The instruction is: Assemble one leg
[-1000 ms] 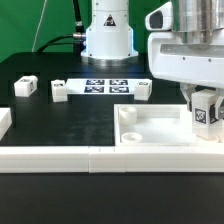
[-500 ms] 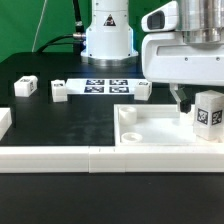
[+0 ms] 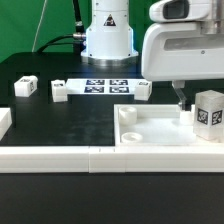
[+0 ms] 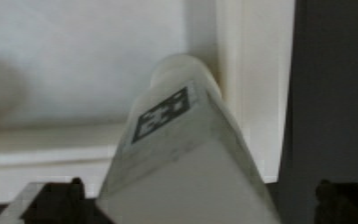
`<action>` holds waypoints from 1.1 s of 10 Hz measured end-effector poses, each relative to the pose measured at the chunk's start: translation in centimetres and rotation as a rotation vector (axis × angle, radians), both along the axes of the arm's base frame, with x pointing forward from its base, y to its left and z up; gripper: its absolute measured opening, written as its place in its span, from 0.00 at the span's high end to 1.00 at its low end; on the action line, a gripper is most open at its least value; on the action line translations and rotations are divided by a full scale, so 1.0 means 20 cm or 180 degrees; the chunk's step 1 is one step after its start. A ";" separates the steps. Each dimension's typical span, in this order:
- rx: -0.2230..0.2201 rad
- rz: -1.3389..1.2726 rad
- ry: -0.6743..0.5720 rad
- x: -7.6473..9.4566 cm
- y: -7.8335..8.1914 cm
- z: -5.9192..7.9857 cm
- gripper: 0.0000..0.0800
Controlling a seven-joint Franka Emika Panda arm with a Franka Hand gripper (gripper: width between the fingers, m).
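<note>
A leg (image 3: pixel 208 110), a small white block with a square tag on its face, stands upright in the corner of the large white tray piece (image 3: pixel 160 131) at the exterior view's right. My gripper (image 3: pixel 183 101) hangs just above and beside that leg, not touching it. In the wrist view the leg (image 4: pixel 179 140) lies between my two dark fingertips (image 4: pixel 60 196), which stand wide apart, so the gripper (image 4: pixel 197 198) is open and empty. Three more legs lie on the black table: two on the exterior view's left (image 3: pixel 25 87) (image 3: pixel 59 92) and one by the tray (image 3: pixel 143 90).
The marker board (image 3: pixel 105 86) lies at the back, in front of the robot base (image 3: pixel 107 35). A long white border bar (image 3: pixel 60 156) runs along the front edge, and another white piece (image 3: pixel 4 122) sits at the far left. A round hole (image 3: pixel 127 115) marks the tray's near corner.
My gripper has let go of the leg and risen, shifting slightly to the exterior view's left. The leg stays standing in the tray's corner.
</note>
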State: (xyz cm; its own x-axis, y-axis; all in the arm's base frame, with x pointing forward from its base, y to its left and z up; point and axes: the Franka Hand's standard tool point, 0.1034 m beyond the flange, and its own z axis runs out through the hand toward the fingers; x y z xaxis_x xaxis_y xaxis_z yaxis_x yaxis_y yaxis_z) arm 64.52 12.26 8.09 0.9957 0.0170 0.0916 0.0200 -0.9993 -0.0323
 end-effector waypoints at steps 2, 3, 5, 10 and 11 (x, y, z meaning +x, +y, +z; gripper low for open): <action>-0.0131 0.0772 -0.0044 0.01 0.00 0.01 0.19; -0.0152 0.0996 -0.0094 0.01 0.00 0.00 0.19; -0.0160 0.1059 -0.0094 0.00 -0.01 -0.01 0.19; -0.0145 0.0931 -0.0089 0.00 -0.01 -0.01 0.64; -0.0142 0.0902 -0.0088 0.00 -0.01 -0.01 0.64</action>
State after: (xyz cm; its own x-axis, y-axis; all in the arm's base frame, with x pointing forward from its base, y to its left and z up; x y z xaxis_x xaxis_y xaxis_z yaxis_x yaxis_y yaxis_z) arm 64.55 11.99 7.88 0.9477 0.2989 0.1117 0.2991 -0.9541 0.0160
